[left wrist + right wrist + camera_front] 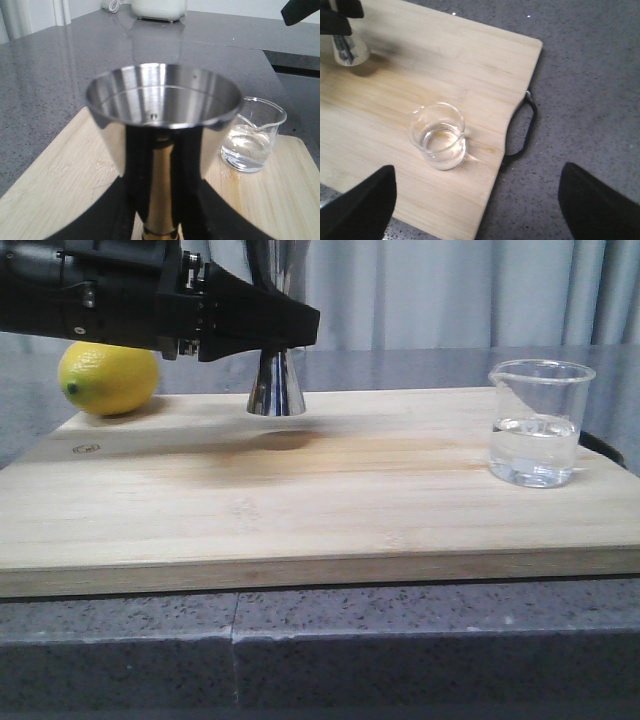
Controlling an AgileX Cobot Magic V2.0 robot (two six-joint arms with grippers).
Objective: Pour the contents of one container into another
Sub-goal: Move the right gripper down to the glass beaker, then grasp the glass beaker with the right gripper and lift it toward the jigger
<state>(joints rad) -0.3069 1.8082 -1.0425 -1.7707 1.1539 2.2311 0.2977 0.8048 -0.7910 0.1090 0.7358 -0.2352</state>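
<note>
Steel fills the left wrist view: the left gripper (155,210) is clenched on the jigger (160,130) at its narrow gold-banded waist, black fingers (210,210) on either side, the open upper cone facing up and looking empty. In the front view the left gripper (285,325) holds the jigger (277,385) upright with its base lifted just clear of the bamboo cutting board (300,500); a soft shadow lies on the wood beneath it. Behind the arm, at the board's far left corner, sits a lemon (108,378), apart from the jigger.

Right gripper (475,200) hangs released above the board's right end, its two dark fingers (360,205) spread wide and holding nothing. Below and between them, nearer the left finger, stands the beaker (438,135), upright on the cutting board (420,65) near the edge with the black handle. It holds a shallow pool of clear liquid.

Across the board the beaker (537,425) stands well apart from the jigger, off to the jigger's right, its pouring lip turned toward the jigger. The right arm is plainly the nearer one to it, and a move forward and down would likely bring the open fingers astride the glass. The grey stone surface (400,640) carries the board.
</note>
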